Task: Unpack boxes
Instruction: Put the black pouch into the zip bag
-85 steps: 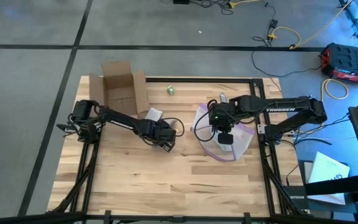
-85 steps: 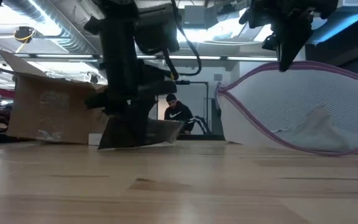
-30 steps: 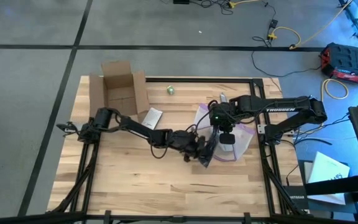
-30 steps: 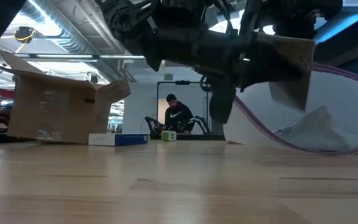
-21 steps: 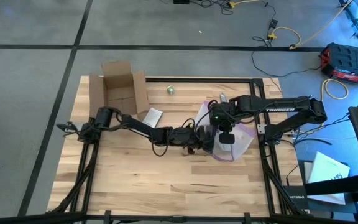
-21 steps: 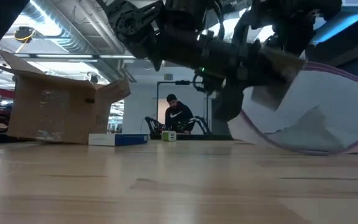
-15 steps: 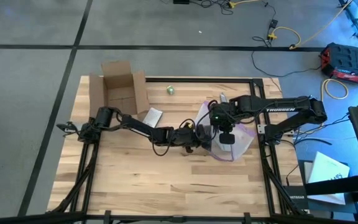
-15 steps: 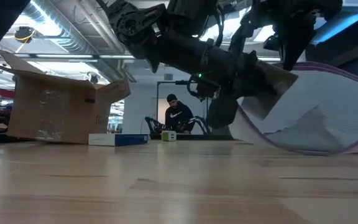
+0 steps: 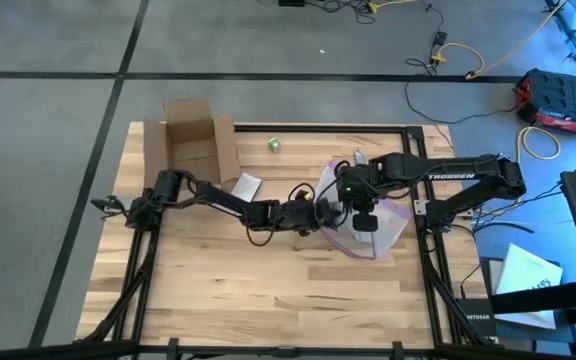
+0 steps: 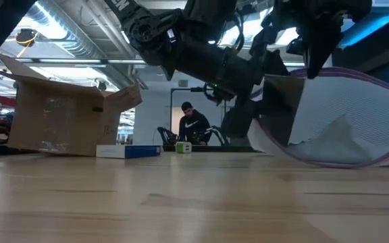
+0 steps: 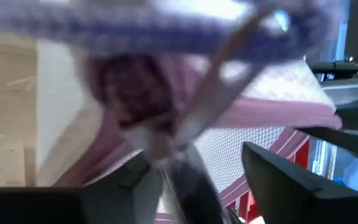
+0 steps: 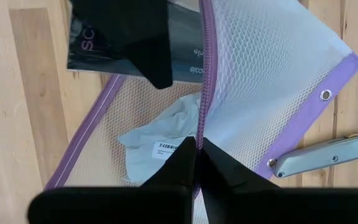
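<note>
The box (image 9: 190,140), plain brown cardboard with its flaps open, stands at the far left corner of the tabletop (image 9: 268,285), close beside the left arm and well apart from the right. In the low view it sits at the left, one flap tilted outward. A flat white and blue package (image 10: 127,150) lies on the tabletop just beside it, and a small green object (image 9: 274,145) rests near the far edge.

The left arm reaches across the tabletop from the left side. The left tool (image 9: 325,213) is at the open mouth of the mesh bag (image 9: 373,235), which has a purple zip edge. Beside it a flat dark packet (image 12: 135,43) with pale lettering sits at the bag's mouth, partly behind the mesh. This tool is half open; its wrist view is filled with blurred purple edging and mesh.

The right tool (image 12: 196,147) is closed on the bag's purple zip edge and holds that edge raised above the tabletop, keeping the mouth open. Inside the bag lies a crumpled pale wrapper (image 12: 160,146) bearing a small printed label.

A grey utility knife (image 12: 325,156) lies on the tabletop just beside the bag's corner with the eyelet.

A person (image 10: 193,125) shows in the room beyond the tabletop.
</note>
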Available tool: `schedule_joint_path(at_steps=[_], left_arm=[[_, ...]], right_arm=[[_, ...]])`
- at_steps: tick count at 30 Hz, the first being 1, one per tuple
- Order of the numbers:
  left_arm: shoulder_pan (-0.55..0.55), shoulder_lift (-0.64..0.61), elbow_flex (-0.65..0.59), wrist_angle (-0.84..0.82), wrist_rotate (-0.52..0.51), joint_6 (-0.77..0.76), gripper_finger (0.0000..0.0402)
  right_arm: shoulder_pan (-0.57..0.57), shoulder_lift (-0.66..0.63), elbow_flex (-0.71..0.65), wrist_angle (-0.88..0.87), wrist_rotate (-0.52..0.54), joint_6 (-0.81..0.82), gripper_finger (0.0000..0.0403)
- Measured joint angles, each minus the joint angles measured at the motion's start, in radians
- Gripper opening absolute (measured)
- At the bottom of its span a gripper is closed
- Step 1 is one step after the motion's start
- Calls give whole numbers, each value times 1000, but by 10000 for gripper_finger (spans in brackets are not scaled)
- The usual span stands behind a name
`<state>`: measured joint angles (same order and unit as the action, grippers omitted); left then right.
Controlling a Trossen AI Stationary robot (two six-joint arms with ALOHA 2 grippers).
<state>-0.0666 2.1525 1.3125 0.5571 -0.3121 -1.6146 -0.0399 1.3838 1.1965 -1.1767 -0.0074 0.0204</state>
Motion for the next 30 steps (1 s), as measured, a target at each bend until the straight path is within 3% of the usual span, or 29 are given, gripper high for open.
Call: schedule_joint_path(at_steps=[5, 10, 15, 20, 30], left_arm=[[1, 0, 0, -45, 95, 102, 264], [0, 0, 0, -123, 270, 161, 269], [5, 0, 0, -137, 380, 157, 267], [15, 0, 0, -141, 414, 145, 267], [27, 0, 0, -257, 365, 51, 249]], right_arm=[[0, 0, 0, 0, 0, 0, 0], [0, 0, 0, -1, -1, 0, 0], [0, 0, 0, -1, -2, 0, 0], [0, 0, 0, -1, -2, 0, 0], [0, 0, 0, -1, -4, 13, 0]])
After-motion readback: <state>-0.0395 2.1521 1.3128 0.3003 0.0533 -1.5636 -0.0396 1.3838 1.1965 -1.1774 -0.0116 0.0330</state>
